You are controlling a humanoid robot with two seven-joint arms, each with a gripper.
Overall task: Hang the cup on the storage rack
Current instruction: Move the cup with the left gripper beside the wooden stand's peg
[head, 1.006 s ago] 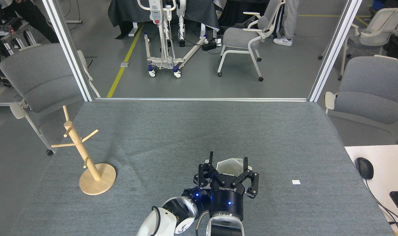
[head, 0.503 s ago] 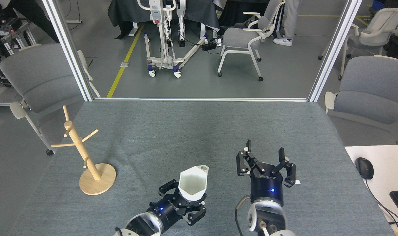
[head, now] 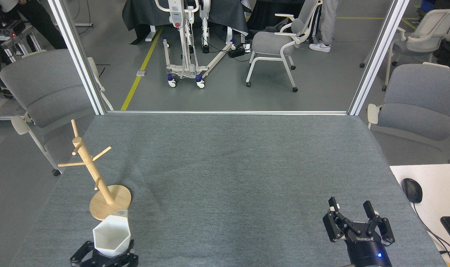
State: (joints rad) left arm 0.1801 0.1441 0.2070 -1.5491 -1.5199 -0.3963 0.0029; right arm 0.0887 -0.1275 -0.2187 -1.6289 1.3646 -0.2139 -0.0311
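A small white faceted cup point(head: 111, 236) with a hexagonal rim sits upright at the bottom left, its ring-hole tab pointing toward the rack. My left gripper point(head: 105, 255) is shut on the cup's lower part; only its black fingers show at the frame's bottom edge. Just beyond the cup stands the storage rack point(head: 88, 165), a light wooden pole with angled pegs on a round base point(head: 111, 201). At the bottom right my right gripper point(head: 352, 208) is open and empty, fingers pointing up and away from me.
The grey felt table point(head: 225, 155) ends at a metal frame at the back. Grey chairs stand at both sides. A white desk with a mouse point(head: 411, 190) and keyboard adjoins the right edge. A person's legs and a wheeled stand are on the floor beyond.
My left gripper carried the cup from the table's middle front to the left, up to the rack's base. My right gripper drew back to the right.
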